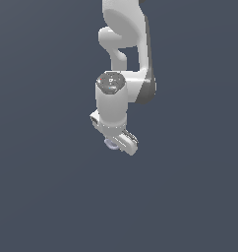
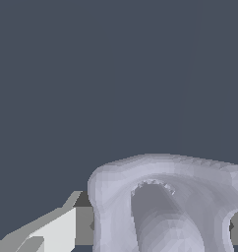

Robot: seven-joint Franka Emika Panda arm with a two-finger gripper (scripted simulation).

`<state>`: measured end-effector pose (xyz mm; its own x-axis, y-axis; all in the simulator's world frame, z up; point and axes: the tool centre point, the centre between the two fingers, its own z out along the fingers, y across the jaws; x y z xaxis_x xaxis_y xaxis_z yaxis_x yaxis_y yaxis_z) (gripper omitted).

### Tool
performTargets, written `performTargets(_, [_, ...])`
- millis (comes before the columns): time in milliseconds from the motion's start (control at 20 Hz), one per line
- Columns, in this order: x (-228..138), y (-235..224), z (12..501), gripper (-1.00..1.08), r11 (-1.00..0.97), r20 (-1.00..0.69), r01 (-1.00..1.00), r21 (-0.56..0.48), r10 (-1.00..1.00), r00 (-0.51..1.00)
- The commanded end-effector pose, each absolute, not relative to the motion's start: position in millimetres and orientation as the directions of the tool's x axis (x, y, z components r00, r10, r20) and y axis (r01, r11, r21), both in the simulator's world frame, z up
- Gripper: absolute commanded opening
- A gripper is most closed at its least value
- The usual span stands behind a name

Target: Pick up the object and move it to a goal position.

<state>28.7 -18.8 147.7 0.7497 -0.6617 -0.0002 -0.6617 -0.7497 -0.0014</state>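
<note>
Object [image 2: 165,206], pale lavender-grey with a hollow rounded centre, sits right at the claw [image 1: 122,142], beside one finger [image 2: 52,231]; whether the claw grips it, I cannot tell.

Bare floor [image 1: 52,197] lies open all round the hand [image 1: 116,140].

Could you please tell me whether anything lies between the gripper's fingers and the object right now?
Nothing: in the wrist view the object sits directly against the finger, with no other thing between.
</note>
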Motion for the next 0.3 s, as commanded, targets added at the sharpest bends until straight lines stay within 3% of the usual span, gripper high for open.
performTargets(0, [24.2,-20.2,154.9,-1.00,-0.750,-0.001,-0.662,-0.001,-0.662,0.750])
performTargets(250, [21.5,-21.2,160.5,-1.00,-0.750,0.000,-0.662,0.000,-0.662,0.750])
